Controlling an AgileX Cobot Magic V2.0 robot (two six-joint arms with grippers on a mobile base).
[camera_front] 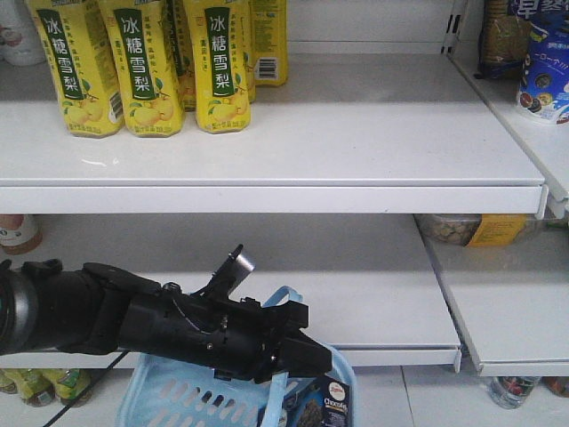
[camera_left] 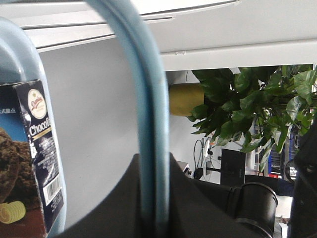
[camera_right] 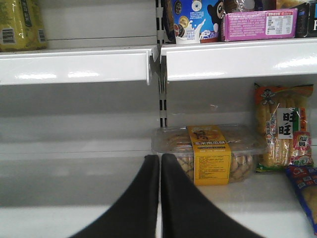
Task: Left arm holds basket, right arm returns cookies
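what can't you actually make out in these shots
Front view: what else lies in the pale light-blue plastic basket; the bulky black left arm and the bottom edge hide it.
Front and left wrist views: most of the dark blue Chocofello cookie carton; frame edges crop it.
Right wrist view: only the matte-black right fingers show, pressed together; how near the basket, unknown.

Front view: three yellow drink packs [camera_front: 142,62] in the front row plus at least two behind, one light-blue basket [camera_front: 151,384], one cookies carton [camera_front: 331,405], one black left arm [camera_front: 133,320]. Right wrist view: one clear biscuit tray [camera_right: 208,153] with a yellow label, one pink box [camera_right: 257,25], one blue cartoon pack [camera_right: 193,20], one orange snack bag [camera_right: 280,124], one blue-red pack [camera_right: 304,198] cut off at the edge, two white shelf boards [camera_right: 74,67].
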